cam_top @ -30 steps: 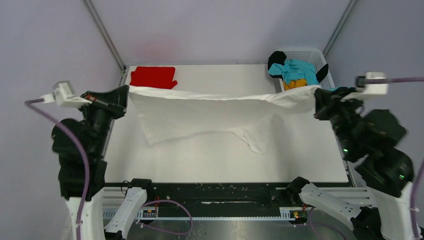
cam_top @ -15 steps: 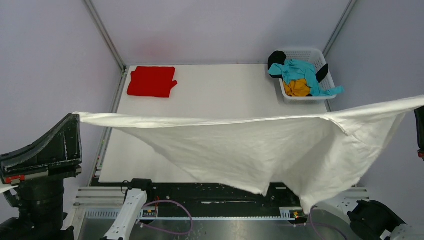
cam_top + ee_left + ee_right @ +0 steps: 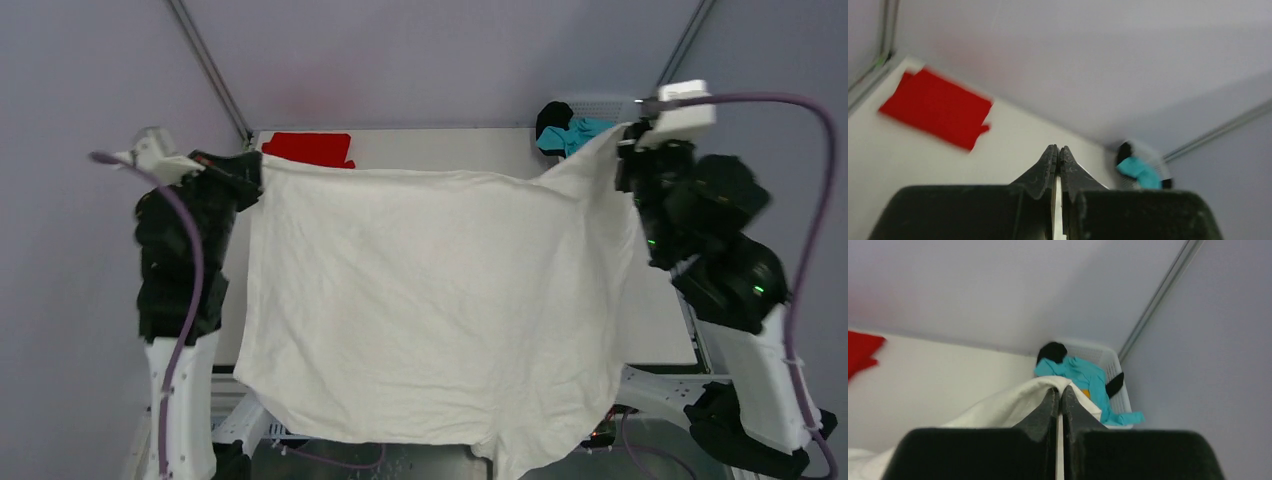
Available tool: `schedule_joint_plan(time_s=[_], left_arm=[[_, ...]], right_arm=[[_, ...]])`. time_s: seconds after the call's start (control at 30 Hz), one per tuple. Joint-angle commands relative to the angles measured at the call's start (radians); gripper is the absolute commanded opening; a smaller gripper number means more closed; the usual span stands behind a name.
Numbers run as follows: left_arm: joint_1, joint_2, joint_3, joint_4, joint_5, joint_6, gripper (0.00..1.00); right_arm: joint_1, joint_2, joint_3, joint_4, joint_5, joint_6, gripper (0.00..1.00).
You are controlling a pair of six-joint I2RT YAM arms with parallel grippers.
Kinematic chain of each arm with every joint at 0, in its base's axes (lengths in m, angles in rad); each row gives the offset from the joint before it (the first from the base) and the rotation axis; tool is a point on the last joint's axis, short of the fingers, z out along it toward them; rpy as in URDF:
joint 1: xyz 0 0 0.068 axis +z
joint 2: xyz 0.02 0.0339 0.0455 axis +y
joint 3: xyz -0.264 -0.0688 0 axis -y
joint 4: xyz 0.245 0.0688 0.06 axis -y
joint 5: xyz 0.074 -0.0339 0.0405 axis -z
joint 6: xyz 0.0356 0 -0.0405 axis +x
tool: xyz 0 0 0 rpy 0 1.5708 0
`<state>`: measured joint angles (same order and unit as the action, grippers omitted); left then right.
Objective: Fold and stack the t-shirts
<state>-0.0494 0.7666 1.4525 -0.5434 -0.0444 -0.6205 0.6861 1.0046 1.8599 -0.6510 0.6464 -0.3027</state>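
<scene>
From above, the large plain white cloth t-shirt [image 3: 430, 300] now hangs as one broad, nearly flat sheet. A second ago it sagged in a narrow band low over the white table [image 3: 450, 150], then swung up towards the camera. The left gripper [image 3: 255, 168] and right gripper [image 3: 625, 148] are each clenched on an upper corner in the upper part of the frame. The bright red folded t-shirt [image 3: 307, 147] lies at upper left. The shake-out seems to have opened the shirt, ready to be laid flat for folding.

The left wrist view is blurred. Its fingers [image 3: 1048, 162] are pressed together, probably on the white hem, of which only a sliver shows.

In the right wrist view, white cloth drapes over the pinched fingers [image 3: 1070, 402]. Behind them stands the white plastic lattice basket [image 3: 1112, 360], holding a teal t-shirt [image 3: 1088, 375].
</scene>
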Motion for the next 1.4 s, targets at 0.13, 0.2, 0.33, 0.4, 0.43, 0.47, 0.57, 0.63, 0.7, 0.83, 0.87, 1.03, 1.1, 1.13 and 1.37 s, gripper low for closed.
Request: schedule_joint_plan(time_s=[0.13,0.2,0.33,0.4,0.43,0.47,0.57,0.63,0.7,0.83,0.87,1.03,1.1,1.13,1.37], left_arm=[[0.005,0.288,-0.395,0.235,-0.181,-0.027,0.0],[0.006,0.439,-0.397,0.264,-0.185,-0.028,0.0],[0.011,0.753,-0.248,0.217,-0.172,-0.024,0.0],[0.012,0.9,-0.144,0.173,-0.172,-0.021,0.0],[0.012,0.962,-0.098,0.158,-0.171,-0.021,0.0],[0.013,1.022,-0.047,0.136,-0.168,-0.022,0.0],[0.013,1.151,0.069,0.101,-0.16,-0.023,0.0],[0.014,1.213,0.127,0.097,-0.18,-0.029,0.0],[0.018,1.282,0.198,0.064,-0.204,-0.037,0.01],[0.029,1.383,0.379,-0.063,-0.241,-0.057,0.4],[0.029,1.387,0.409,-0.083,-0.238,-0.055,0.58],[0.029,1.259,0.33,-0.067,-0.203,-0.052,0.99],[0.026,1.167,0.225,-0.028,-0.169,-0.061,0.99],[0.025,1.124,0.162,-0.008,-0.155,-0.067,0.99],[-0.032,0.927,-0.218,0.237,0.03,-0.13,0.99]], right_arm=[[-0.075,0.115,-0.46,0.361,0.074,0.056,0.0],[-0.115,0.199,-0.526,0.398,0.01,0.123,0.0],[-0.174,0.457,-0.512,0.441,-0.06,0.189,0.0],[-0.193,0.576,-0.464,0.44,-0.076,0.203,0.0],[-0.2,0.629,-0.435,0.441,-0.082,0.208,0.0],[-0.208,0.674,-0.41,0.442,-0.09,0.213,0.0],[-0.234,0.791,-0.329,0.443,-0.126,0.229,0.0],[-0.256,0.863,-0.269,0.443,-0.167,0.246,0.0],[-0.277,0.943,-0.175,0.408,-0.192,0.267,0.03],[-0.319,1.116,0.048,0.297,-0.253,0.342,0.17],[-0.329,1.148,0.129,0.245,-0.281,0.364,0.3],[-0.34,1.105,0.138,0.127,-0.361,0.445,0.99],[-0.339,1.035,0.045,0.143,-0.419,0.492,0.99],[-0.339,1.002,-0.011,0.151,-0.452,0.523,0.99],[-0.338,0.898,-0.329,0.423,-0.876,0.76,1.0]])
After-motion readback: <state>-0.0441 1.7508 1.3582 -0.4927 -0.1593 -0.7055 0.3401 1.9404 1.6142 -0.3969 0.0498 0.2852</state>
